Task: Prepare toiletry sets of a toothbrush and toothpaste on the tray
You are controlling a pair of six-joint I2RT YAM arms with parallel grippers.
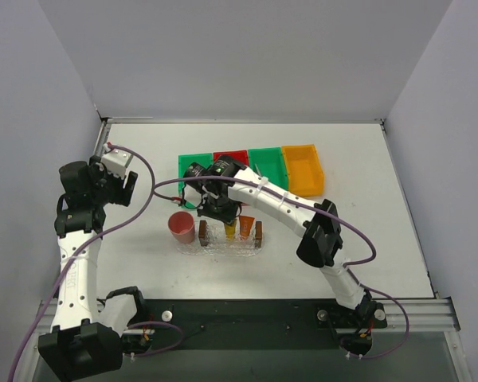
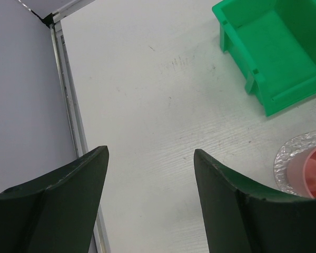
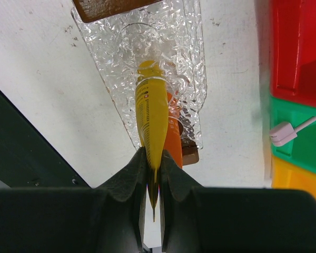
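Right wrist view: your right gripper point(image 3: 154, 158) clenched on flat tail of yellow toothpaste tube point(image 3: 152, 110), cap end down in tray point(image 3: 195, 79). Orange tube point(image 3: 175, 132) just beside it, in same tray. Toothbrush point(image 3: 290, 132) lies in green bin point(image 3: 300, 155). Your left gripper point(image 2: 150, 153) spread wide above table point(image 2: 147, 79).

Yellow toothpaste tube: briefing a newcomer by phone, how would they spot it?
In front of the row of coloured bins sits a clear tray with brown end blocks, holding two tapered tubes. The yellow tube is pinched at its flat end by the right gripper; the orange tube beside it is ungripped.
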